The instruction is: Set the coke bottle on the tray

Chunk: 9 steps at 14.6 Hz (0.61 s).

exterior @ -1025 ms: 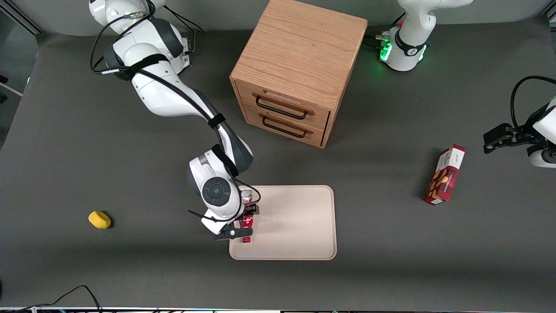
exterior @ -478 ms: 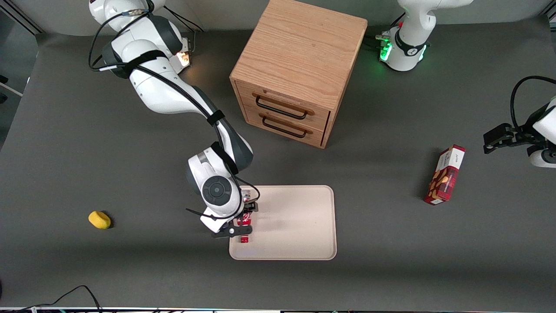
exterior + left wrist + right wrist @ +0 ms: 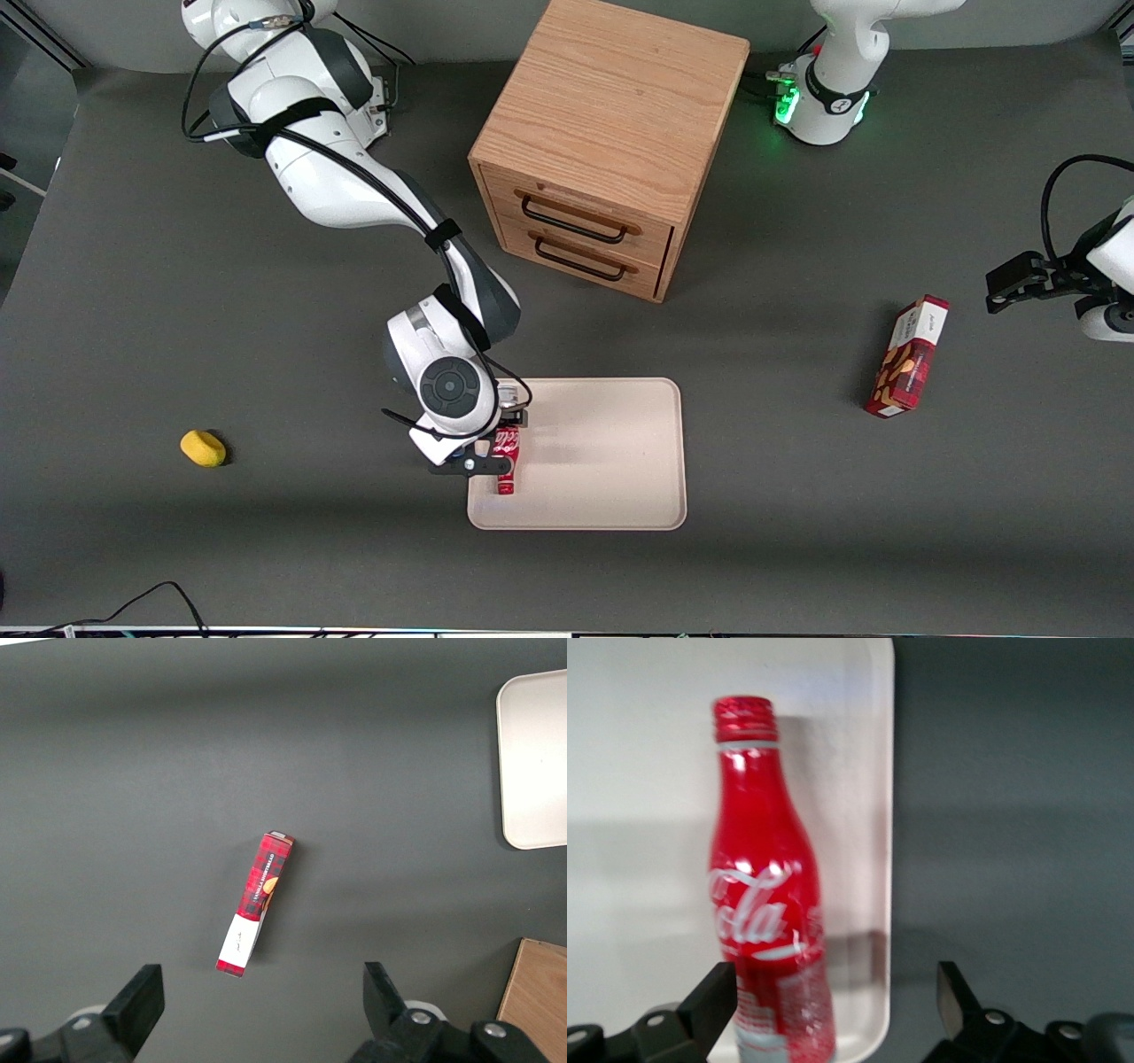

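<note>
The coke bottle [image 3: 507, 462] lies on its side on the cream tray [image 3: 602, 461], close to the tray's rim toward the working arm's end, with its red cap pointing toward the front camera. My right gripper [image 3: 500, 436] hovers just above the bottle's base end, open, holding nothing. In the right wrist view the bottle [image 3: 762, 895] lies free on the tray [image 3: 638, 771], between my spread black fingers [image 3: 713, 1001] and closer to one of them. The gripper's midpoint [image 3: 833, 1003] is over the tray's rim.
A wooden two-drawer cabinet [image 3: 611, 151] stands farther from the front camera than the tray. A red snack box [image 3: 908, 357] lies toward the parked arm's end and also shows in the left wrist view [image 3: 255, 904]. A yellow object [image 3: 203, 447] lies toward the working arm's end.
My gripper has drawn back a little away from the front camera. The bottle lies free on the tray.
</note>
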Each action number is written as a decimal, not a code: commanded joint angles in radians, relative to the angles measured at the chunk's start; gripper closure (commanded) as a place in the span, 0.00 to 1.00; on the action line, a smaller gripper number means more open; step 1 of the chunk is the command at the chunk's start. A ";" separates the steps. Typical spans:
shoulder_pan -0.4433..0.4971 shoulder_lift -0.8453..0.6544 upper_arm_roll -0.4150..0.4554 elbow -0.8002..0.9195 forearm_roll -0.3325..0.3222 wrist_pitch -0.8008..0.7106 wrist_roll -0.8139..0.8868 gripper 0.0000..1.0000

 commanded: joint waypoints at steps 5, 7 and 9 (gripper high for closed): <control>-0.030 -0.162 0.032 -0.022 0.013 -0.243 -0.033 0.00; -0.081 -0.216 0.078 -0.029 0.019 -0.329 -0.060 0.00; -0.136 -0.305 0.118 -0.091 0.020 -0.373 -0.070 0.00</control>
